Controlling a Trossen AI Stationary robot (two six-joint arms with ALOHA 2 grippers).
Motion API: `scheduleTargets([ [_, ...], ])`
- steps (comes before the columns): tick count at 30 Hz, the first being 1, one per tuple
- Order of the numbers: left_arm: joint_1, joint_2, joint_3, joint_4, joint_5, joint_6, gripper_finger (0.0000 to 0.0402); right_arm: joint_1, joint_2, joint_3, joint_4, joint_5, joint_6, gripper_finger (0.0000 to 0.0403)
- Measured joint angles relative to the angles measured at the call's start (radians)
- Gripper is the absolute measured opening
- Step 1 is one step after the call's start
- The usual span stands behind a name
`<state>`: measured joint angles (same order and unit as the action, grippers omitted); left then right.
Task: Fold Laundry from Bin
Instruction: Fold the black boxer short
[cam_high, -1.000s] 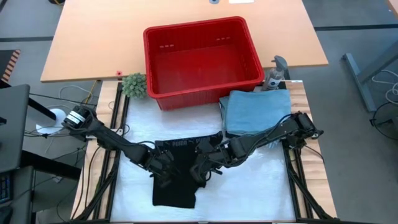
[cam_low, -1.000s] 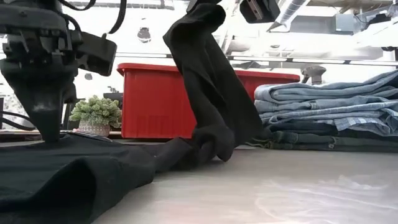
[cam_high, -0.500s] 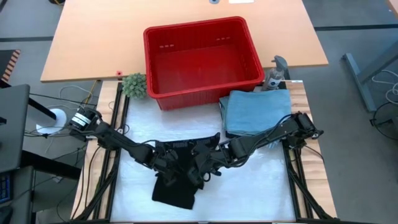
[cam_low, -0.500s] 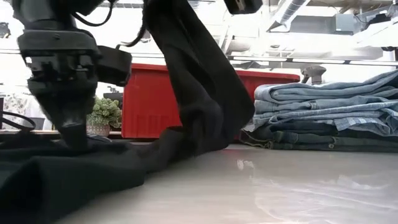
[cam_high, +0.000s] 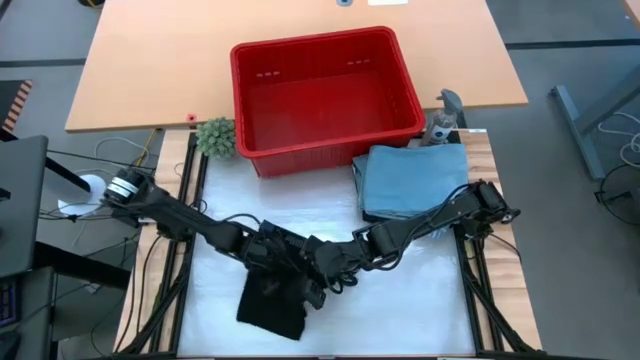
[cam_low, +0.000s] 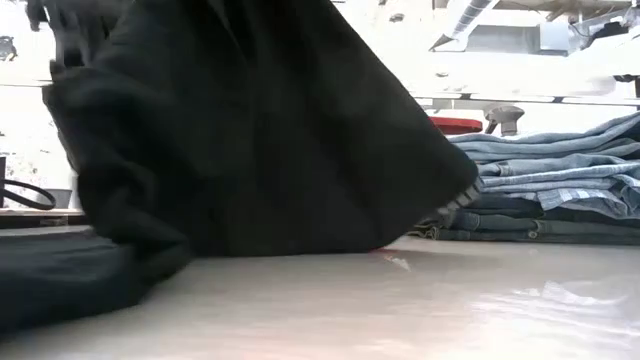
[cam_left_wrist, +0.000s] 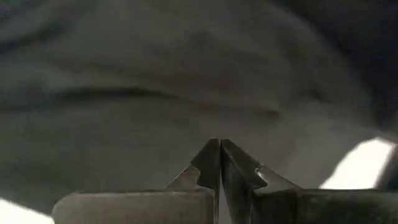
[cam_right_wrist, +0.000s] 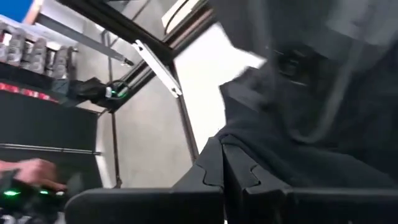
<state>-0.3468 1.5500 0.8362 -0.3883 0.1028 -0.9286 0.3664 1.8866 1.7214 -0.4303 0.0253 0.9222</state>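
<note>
White tabletop (cam_high: 420, 310): right hand (cam_high: 322, 272) clenched on black garment (cam_high: 272, 305), now swung over beside clenched left hand (cam_high: 268, 254); fold half-closed.

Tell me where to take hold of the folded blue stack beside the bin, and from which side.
Judging from above, grip the folded blue stack at its edge facing the white mat, coming in low from the table's middle. The low view shows flat layers with edges exposed there, while the red bin blocks the far side. It likely needs support underneath so the layers do not slide apart.
</note>
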Motion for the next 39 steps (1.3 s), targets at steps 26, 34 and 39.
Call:
scheduleTargets([
  [26,-0.503,-0.443,-0.025,-0.410,-0.470,-0.795,0.0000,-0.099,0.026,0.000,0.066,-0.192,-0.166,0.0013],
  [34,-0.508,-0.437,-0.025,-0.417,-0.458,-0.803,0.0000,-0.115,0.206,0.061,0.276,-0.448,-0.193,0.0013],
  [39,-0.507,-0.437,-0.025,-0.431,-0.477,-0.804,0.0000,-0.114,0.359,0.234,0.245,-0.579,-0.233,0.0013],
])
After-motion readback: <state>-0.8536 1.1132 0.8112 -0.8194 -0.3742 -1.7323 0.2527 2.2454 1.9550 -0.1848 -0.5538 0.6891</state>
